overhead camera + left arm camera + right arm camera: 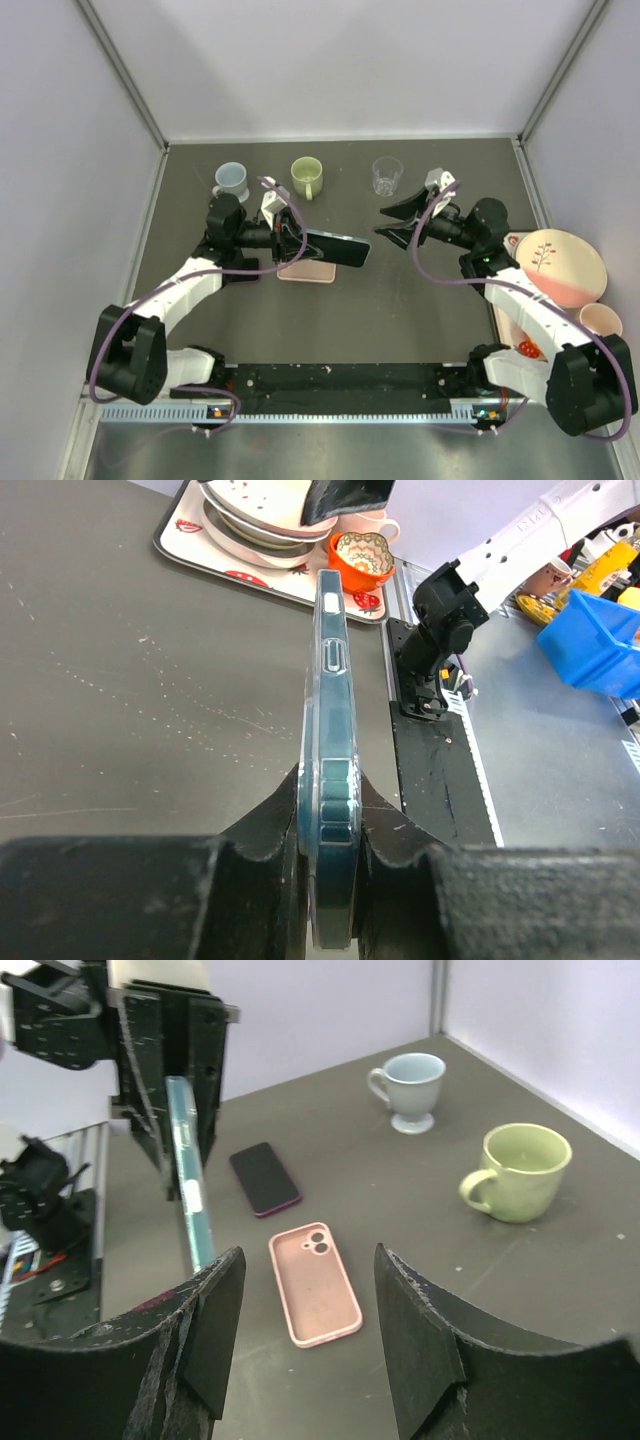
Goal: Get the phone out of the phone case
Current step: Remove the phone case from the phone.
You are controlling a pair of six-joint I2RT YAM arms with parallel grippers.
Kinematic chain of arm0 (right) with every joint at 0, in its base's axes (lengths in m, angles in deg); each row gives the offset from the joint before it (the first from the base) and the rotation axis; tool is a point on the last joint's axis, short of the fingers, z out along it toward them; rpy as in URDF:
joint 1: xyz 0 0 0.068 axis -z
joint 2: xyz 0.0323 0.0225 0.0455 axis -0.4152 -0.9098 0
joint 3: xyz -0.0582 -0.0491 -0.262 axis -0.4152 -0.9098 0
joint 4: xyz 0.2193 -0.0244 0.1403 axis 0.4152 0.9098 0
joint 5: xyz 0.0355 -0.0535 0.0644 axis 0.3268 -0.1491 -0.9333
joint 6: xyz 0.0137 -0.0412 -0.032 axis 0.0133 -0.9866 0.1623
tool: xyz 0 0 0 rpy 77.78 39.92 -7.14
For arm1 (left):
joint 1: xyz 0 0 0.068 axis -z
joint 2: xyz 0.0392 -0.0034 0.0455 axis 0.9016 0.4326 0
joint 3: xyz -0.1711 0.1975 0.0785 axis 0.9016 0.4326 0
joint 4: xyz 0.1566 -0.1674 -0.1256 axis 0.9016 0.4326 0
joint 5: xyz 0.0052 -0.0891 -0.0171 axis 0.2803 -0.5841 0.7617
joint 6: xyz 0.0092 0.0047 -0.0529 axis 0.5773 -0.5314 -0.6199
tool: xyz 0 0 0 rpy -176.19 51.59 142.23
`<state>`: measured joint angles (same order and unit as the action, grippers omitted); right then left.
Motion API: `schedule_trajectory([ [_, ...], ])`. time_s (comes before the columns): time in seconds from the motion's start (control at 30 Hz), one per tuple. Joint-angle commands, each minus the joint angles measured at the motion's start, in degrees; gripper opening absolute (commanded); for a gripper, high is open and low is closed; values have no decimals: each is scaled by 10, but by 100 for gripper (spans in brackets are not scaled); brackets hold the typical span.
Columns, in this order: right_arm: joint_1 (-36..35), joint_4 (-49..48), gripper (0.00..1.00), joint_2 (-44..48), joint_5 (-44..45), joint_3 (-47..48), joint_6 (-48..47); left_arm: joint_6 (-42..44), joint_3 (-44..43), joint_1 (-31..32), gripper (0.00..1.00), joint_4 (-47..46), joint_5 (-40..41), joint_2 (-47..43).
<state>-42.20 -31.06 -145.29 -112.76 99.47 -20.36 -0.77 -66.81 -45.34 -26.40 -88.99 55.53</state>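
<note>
Overall, the dark table [420, 320] fills the middle of the top view, with both arms reaching in from the bottom corners.

The tray [175, 542] of stacked dishes sits at upper left of the left wrist view, and a plate [560, 262] lies at the right edge of the top view.

The left gripper [330, 810] is clamped on the cased phone [330, 660], one finger on each broad face near one end. The rest of the phone juts out past the fingertips, edge-on, up the middle of that frame. It is held clear of the table.

The right gripper [384, 226] stands right of centre in the top view, jaws apart with nothing between them. It is near the phone's free end but not touching it.

A pink case [315, 1282] lies flat and empty on the table at lower centre of the right wrist view. A dark phone [265, 1178] lies just beyond it.

A green mug [520, 1172] and a blue-grey mug [410, 1090] stand at the right and upper right of that view. A glass [387, 175] stands upper centre in the top view.
</note>
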Motion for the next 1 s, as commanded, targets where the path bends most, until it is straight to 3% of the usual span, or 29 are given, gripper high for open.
schedule_trajectory([
  [0.0,20,-58,54,-7,-124,39,73,17,-21,0,0,-23,-4,-32],
  [0.33,20,-77,49,-38,-242,43,92,17,-22,0,0,-23,-12,-30],
  [0.97,-11,11,38,-63,-246,61,25,22,-20,0,0,-24,-21,-36],
])
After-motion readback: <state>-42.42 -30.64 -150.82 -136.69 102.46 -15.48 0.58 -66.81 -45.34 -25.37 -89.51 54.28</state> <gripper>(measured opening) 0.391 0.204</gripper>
